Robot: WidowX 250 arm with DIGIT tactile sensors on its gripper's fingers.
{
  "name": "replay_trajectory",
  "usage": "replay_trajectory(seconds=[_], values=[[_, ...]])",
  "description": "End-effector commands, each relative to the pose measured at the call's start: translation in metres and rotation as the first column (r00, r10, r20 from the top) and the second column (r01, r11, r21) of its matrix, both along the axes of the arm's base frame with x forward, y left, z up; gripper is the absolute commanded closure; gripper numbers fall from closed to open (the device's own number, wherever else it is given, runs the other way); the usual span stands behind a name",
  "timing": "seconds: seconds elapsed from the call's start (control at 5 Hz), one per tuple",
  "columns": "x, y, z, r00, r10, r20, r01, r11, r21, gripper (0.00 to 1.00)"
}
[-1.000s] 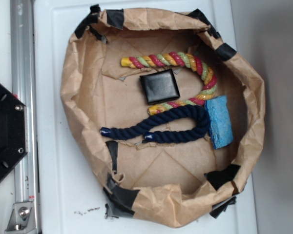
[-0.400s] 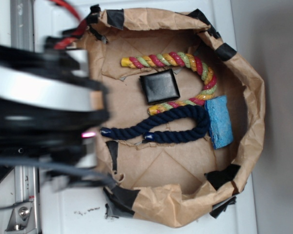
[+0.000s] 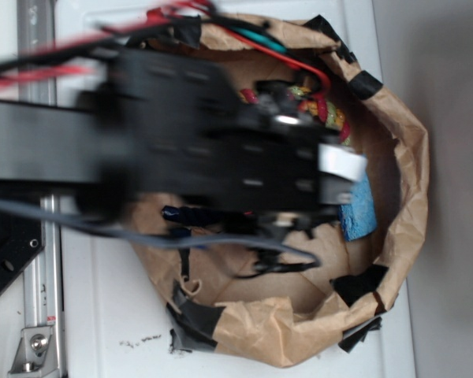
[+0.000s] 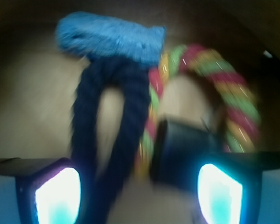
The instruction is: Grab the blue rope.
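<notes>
The blue rope (image 4: 126, 107) is a dark navy twisted cord folded into a narrow U, lying on the brown paper. In the wrist view it runs from between my fingers up to the light blue sponge (image 4: 109, 37). My gripper (image 4: 137, 196) hangs above it, open, with nothing between its glowing pads (image 4: 58, 196). In the exterior view my blurred arm (image 3: 221, 157) covers most of the rope; only one glossy end of it (image 3: 177, 213) shows.
In the wrist view a red-yellow-green rope (image 4: 233, 88) curves to the right of the blue one, with a black square block (image 4: 184, 149) beside it. Everything lies in a brown paper bowl (image 3: 402, 197) with black tape on its rim. A metal rail (image 3: 35, 315) runs along the left.
My arm has swung in from the left and now reaches across the bowl, hiding most of both ropes and the black block. The objects have not moved.
</notes>
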State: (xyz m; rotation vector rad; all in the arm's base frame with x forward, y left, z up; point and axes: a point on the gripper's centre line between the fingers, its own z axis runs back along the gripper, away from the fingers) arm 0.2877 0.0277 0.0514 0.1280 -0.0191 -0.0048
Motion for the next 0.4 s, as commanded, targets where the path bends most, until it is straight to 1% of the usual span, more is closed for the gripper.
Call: replay_trajectory(seconds=[0.0, 0.2], values=[[0.033, -0.031, -0.019, 0.984, -0.161, 0.073, 0.172, 0.967, -0.189, 0.0], [0.013, -0.064, -0.042, 0.965, -0.262, 0.031, 0.26, 0.923, -0.285, 0.04]])
